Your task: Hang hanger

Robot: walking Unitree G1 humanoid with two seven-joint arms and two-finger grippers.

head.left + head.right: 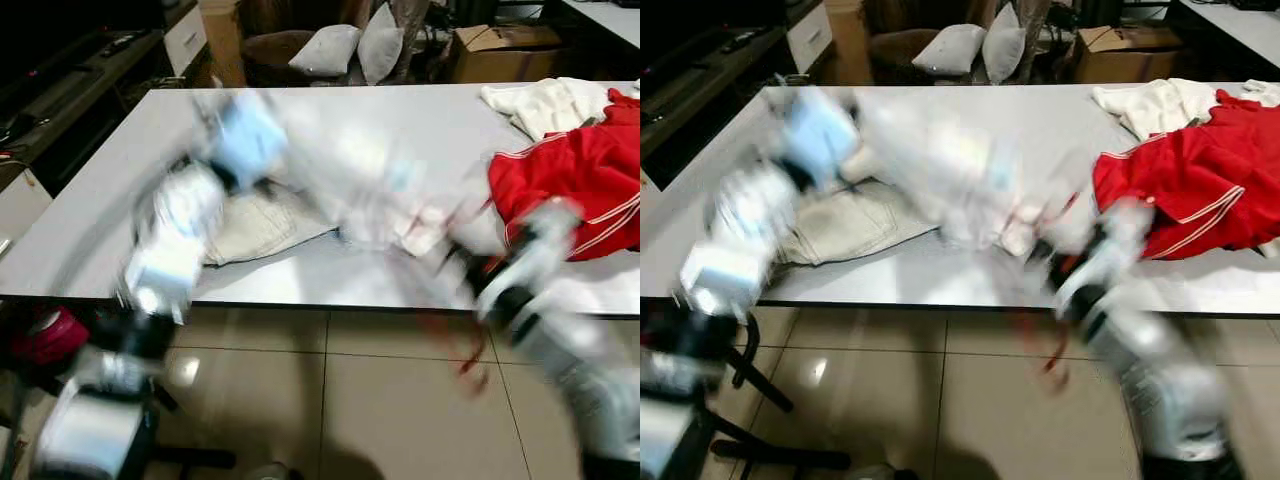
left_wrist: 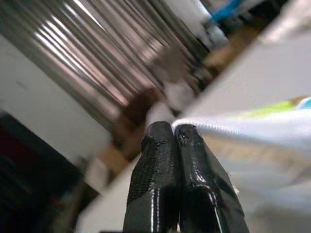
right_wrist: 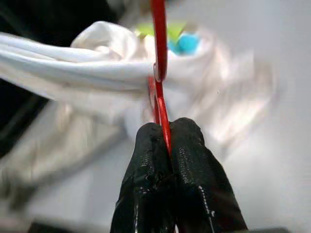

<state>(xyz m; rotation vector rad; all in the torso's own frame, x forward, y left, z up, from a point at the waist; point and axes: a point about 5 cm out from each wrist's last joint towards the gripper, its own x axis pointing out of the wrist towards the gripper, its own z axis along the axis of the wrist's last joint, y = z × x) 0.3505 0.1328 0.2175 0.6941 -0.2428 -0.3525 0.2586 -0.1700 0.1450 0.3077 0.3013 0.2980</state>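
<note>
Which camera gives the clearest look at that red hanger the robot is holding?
The right wrist view: the red hanger runs sharp and close from the right end effector, shut on it, up across the front of the white garment. Both eye views show it only as a faint red blur near the table edge.

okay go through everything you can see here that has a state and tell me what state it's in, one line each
Left claw: shut on the edge of the white garment.
Right claw: shut on the red hanger.
Red hanger: in front of the white garment, held up.
White garment: stretched between the claws, above the table.
Red garment: crumpled on the table.
Beige garment: lying flat on the table.
Cardboard box: flaps open.
</note>
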